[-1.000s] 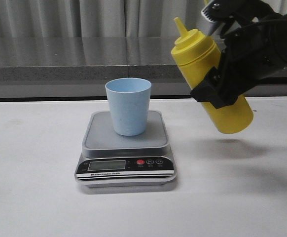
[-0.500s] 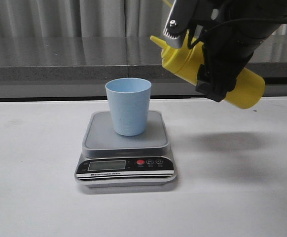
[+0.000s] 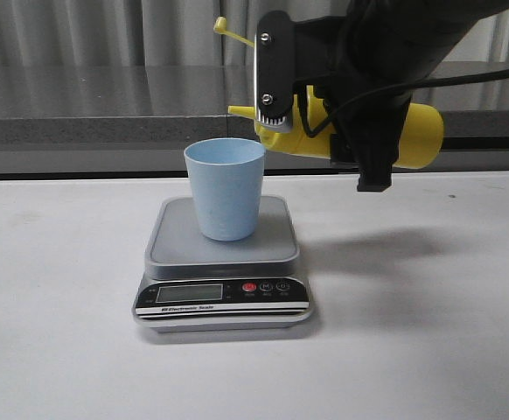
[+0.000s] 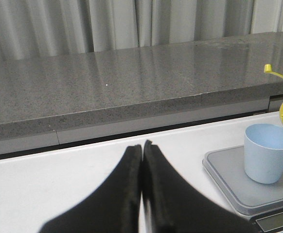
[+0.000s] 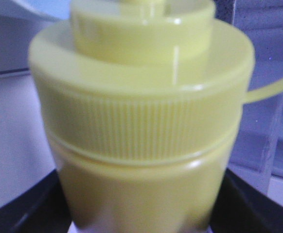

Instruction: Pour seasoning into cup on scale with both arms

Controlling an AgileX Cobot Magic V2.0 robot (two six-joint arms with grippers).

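Note:
The light blue cup (image 3: 226, 188) stands upright on the silver-grey scale (image 3: 222, 254). My right gripper (image 3: 324, 118) is shut on the yellow seasoning bottle (image 3: 416, 136) and holds it almost level, nozzle to the left, its tip just above the cup's right rim. The cap strap (image 3: 230, 30) sticks up. In the right wrist view the bottle (image 5: 141, 136) fills the frame between the black fingers (image 5: 29, 206). My left gripper (image 4: 142, 145) is shut and empty, off to the left of the scale (image 4: 229, 174) and cup (image 4: 268, 153); it is out of the front view.
The white table (image 3: 71, 332) runs back to a grey stone ledge (image 3: 106, 105) with curtains behind. The scale's black front panel has an LCD (image 3: 188, 294) and a red button (image 3: 249, 287).
My right gripper has swung the bottle up and to the left, tipping it from leaning upright to almost level, bringing the nozzle over the cup's rim. The cup and scale have not moved.

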